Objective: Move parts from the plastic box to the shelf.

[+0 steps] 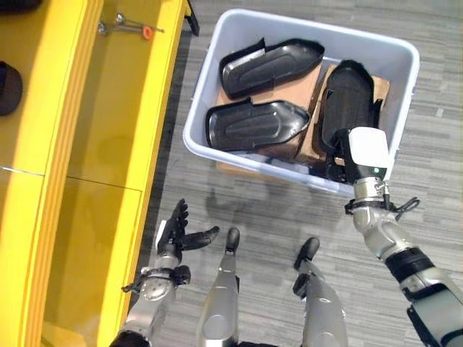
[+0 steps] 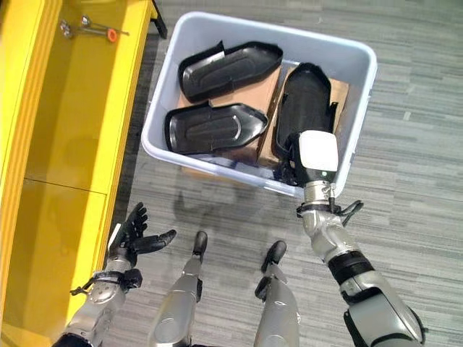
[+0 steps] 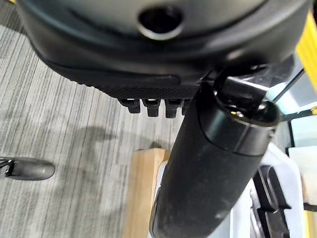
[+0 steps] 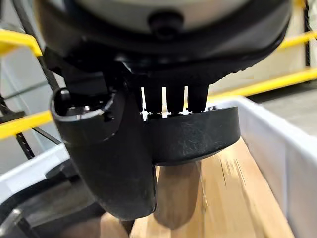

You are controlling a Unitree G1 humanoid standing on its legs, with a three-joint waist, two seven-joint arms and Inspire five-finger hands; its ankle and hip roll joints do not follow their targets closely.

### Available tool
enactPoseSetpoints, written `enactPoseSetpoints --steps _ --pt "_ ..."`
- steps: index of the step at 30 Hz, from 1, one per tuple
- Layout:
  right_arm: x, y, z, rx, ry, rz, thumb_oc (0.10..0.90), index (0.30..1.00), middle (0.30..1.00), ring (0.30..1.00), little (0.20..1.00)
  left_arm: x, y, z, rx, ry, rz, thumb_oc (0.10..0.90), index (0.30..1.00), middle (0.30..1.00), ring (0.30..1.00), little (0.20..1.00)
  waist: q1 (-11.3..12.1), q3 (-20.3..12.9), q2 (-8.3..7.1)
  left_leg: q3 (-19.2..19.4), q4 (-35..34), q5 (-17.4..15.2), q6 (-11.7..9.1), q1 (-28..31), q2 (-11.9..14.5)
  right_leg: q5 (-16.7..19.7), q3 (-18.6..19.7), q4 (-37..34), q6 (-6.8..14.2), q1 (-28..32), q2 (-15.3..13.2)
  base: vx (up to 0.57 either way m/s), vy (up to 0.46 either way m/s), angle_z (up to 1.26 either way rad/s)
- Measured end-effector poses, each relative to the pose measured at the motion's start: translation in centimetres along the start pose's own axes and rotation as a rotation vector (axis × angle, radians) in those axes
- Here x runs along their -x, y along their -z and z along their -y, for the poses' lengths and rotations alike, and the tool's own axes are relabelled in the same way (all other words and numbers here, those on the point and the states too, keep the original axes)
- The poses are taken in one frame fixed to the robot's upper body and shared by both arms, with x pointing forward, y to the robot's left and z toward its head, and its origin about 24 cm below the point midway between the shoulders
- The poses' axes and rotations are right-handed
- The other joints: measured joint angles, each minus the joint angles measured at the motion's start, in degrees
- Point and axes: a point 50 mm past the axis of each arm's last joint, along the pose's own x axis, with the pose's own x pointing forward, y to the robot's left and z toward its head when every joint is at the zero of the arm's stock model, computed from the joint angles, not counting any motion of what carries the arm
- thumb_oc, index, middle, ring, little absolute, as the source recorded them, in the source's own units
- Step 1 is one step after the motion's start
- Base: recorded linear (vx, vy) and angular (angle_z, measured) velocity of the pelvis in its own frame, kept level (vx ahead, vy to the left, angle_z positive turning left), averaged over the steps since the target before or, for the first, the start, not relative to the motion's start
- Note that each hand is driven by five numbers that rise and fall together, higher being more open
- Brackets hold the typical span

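A pale plastic box (image 1: 311, 27) stands on the floor with three black moulded parts lying on cardboard inside. One part (image 1: 271, 61) lies at the back and a second (image 1: 253, 124) at the front left. The third part (image 1: 347, 97) lies along the box's right side. My right hand (image 1: 367, 152) reaches into the near right corner of the box, onto that third part. In the right wrist view its fingers go over the part's rim (image 4: 198, 131) and the thumb (image 4: 114, 148) presses the near face. My left hand (image 1: 173, 230) hangs open over the floor beside the shelf, holding nothing.
The yellow shelf (image 1: 108, 108) runs along the left, its boards bare near me. A metal tool with an orange tip (image 1: 134, 27) lies at its far end and a dark object (image 1: 7, 87) sits at the far left. Grey floor surrounds the box.
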Motion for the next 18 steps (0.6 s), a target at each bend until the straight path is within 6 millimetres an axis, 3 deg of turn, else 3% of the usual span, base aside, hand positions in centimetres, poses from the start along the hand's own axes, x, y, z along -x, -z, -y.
enactPoseSetpoints --steps 5,8,10,13,15,18 --pt "0.4 -0.1 1.7 0.037 0.056 0.054 0.4 0.3 0.3 0.3 0.3 0.3 0.0 -1.1 -0.023 -0.036 0.001 0.9 1.0 1.0 1.0 1.0 -0.59 -0.47 -2.13 0.06 0.01 -0.62 -0.04 2.81 0.19 0.33 -0.13 -1.74 0.11 3.6 0.38 0.02 0.008 0.0" --pt "1.0 -1.2 2.4 0.025 0.077 0.11 0.4 0.3 0.3 0.3 0.3 1.0 0.6 -2.2 -0.028 -0.072 -0.03 0.9 1.0 1.0 1.0 1.0 -1.55 -1.25 -4.49 0.44 -0.2 -1.45 -0.01 5.88 0.28 1.14 0.0 -4.55 0.56 7.48 0.97 0.05 0.008 -0.08" --pt "1.3 -1.7 2.6 0.026 0.088 0.153 0.4 0.3 0.3 0.3 0.3 1.5 1.1 -2.6 -0.032 -0.081 -0.05 0.9 1.0 1.0 1.0 1.0 -2.13 -4.3 -6.57 1.53 -0.33 -2.11 0.14 6.51 0.31 1.58 0.72 -6.09 0.71 8.04 1.16 0.06 0.006 -0.2" --pt "1.1 -2.4 3.5 0.027 0.118 0.195 0.4 0.3 0.3 0.3 0.3 1.5 1.1 -2.8 -0.032 -0.076 -0.057 0.9 1.0 1.0 1.0 1.0 -2.26 -5.83 -7.7 2.82 -0.36 -2.62 -0.28 8.66 0.38 2.21 1.81 -7.28 0.87 9.87 1.49 0.07 0.004 -0.2" --pt "0.9 -2.8 4.1 0.025 0.123 0.226 0.4 0.3 0.3 0.3 0.3 1.5 1.1 -2.8 -0.03 -0.076 -0.057 0.9 1.0 1.0 1.0 1.0 -2.46 -5.95 -7.72 3.8 -0.49 -3.12 -0.2 10.97 0.45 2.26 2.37 -7.81 0.88 11.93 1.88 0.05 -0.024 -0.19" --pt "0.9 -3.6 4.5 0.014 0.118 0.282 0.4 0.3 0.3 0.3 0.3 1.8 1.0 -3.3 -0.027 -0.082 -0.055 0.9 1.0 1.0 1.0 1.0 -3.04 -8.88 -7.7 4.89 -0.58 -4.3 -0.42 13.45 1.01 2.32 3.29 -9.49 1.03 14.38 2.45 0.05 -0.035 -0.18"
